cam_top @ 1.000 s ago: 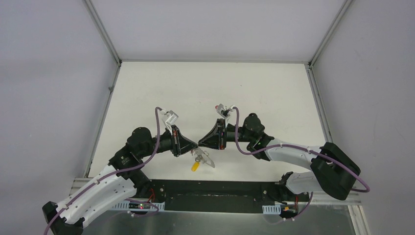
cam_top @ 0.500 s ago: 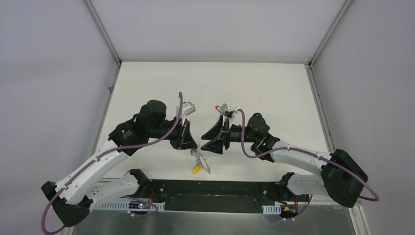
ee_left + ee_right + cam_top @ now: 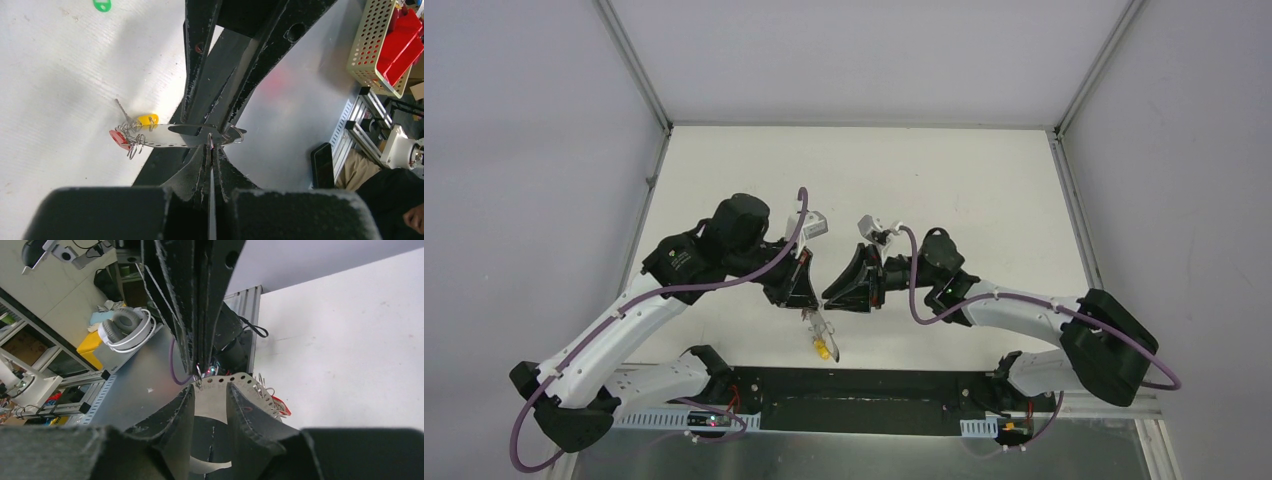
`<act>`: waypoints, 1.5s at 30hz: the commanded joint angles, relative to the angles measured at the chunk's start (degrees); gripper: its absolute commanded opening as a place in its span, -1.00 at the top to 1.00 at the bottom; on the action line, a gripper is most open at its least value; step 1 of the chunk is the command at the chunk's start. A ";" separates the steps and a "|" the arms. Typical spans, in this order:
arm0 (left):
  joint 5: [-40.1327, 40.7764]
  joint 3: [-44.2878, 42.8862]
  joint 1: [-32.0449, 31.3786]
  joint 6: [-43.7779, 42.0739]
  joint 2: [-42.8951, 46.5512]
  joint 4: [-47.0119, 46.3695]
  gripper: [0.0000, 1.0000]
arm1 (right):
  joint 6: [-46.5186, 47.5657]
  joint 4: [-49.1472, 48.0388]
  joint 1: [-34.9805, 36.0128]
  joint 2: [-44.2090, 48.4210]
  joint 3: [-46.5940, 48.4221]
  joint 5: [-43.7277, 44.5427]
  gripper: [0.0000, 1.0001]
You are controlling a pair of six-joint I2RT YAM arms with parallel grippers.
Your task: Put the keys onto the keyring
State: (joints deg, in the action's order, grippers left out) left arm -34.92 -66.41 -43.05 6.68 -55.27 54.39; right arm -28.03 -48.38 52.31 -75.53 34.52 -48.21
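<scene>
2 keys (image 3: 131, 136), tagged yellow and red, hang at 1 end of the keyring (image 3: 170, 136). Your left gripper (image 3: 210, 150) is clenched on its edge, holding it above the table (image 3: 60, 75). Your right gripper (image 3: 211, 387) stands parted astride it, likely to steady it, though you cannot tell if it touches. 1 green tag (image 3: 102, 5) lies well apart.

Nothing to read here: no word, label, brand mark, number or sign comes through legibly in the overhead view or in either wrist view.
</scene>
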 commanded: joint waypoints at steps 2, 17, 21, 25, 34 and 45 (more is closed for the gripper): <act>-1.15 -2.23 0.12 -2.66 1.74 -0.01 1.00 | -2.71 -11.94 1.18 -2.19 2.86 -3.99 0.37; -2.43 -1.26 0.08 -2.48 2.20 -1.01 1.00 | -0.66 -10.40 3.85 -4.16 4.03 -4.77 0.59; -2.52 -0.75 0.08 -2.26 2.79 -1.66 1.00 | -0.59 -10.07 4.02 -4.75 4.68 -5.14 0.81; -2.61 -0.15 0.07 -2.19 3.40 -2.12 1.00 | -0.62 -9.98 4.03 -4.74 4.61 -4.89 1.00; 2.93 0.24 0.08 -0.38 6.24 -4.40 0.11 | 1.02 -7.67 4.02 -2.26 1.77 -1.35 1.00; 13.62 9.97 0.08 7.21 20.60 -19.96 -0.24 | 9.87 2.36 2.92 5.53 1.64 -0.70 1.00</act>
State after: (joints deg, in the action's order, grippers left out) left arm -27.49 -59.42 -43.07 10.11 -39.44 43.22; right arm -23.90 -47.83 55.77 -75.48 35.44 -49.47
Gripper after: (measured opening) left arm 0.603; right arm 0.007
